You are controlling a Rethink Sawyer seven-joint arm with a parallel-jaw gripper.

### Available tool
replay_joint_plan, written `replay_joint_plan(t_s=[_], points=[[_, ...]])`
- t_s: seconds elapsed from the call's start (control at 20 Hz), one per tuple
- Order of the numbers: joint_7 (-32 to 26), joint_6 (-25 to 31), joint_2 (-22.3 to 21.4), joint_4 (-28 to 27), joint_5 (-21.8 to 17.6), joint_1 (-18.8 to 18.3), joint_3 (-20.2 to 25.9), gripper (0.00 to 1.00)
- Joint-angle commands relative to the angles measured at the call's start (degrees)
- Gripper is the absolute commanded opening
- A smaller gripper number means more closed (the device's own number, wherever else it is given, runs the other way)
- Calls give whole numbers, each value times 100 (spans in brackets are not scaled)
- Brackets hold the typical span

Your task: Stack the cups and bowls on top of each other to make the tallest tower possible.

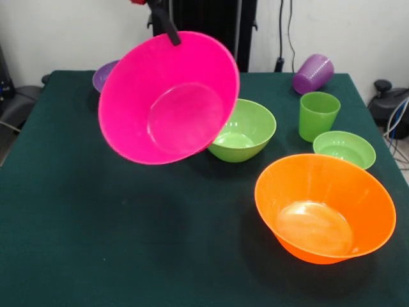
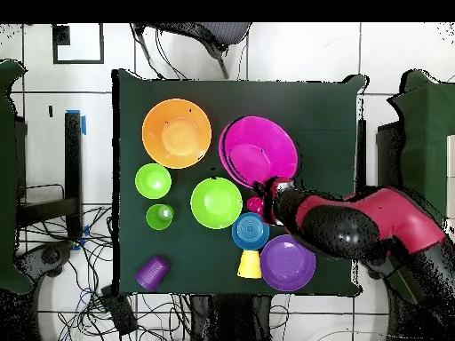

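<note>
My gripper [image 1: 173, 38] is shut on the top rim of the large pink bowl [image 1: 167, 99] and holds it tilted above the table, its opening facing the front camera. In the overhead view the gripper [image 2: 267, 191] is at the pink bowl's [image 2: 259, 149] near edge. The medium green bowl [image 1: 243, 131] stands just right of it with nothing inside; it also shows in the overhead view [image 2: 216, 202]. The large orange bowl [image 1: 326, 211] stands alone at the front right. The blue bowl [image 2: 251, 231] and the yellow cup [image 2: 250, 264] show only from overhead.
A green cup [image 1: 318, 115] stands upright beside a small light green bowl [image 1: 345, 148]. A purple cup [image 1: 313, 73] lies on its side at the back right. A medium purple bowl [image 1: 102, 75] peeks out behind the pink one. A bit of red [image 2: 255, 204] shows by the gripper.
</note>
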Motion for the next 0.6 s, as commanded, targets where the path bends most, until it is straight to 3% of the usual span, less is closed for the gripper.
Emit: replay_joint_plan(t_s=[0.05,0.4,0.6], points=[[-1640,621,653,647,386,84,898,0],[-1685,334,690,847,68,-174,1309,0],[-1756,444,1105,1014,62,-237,1237,0]])
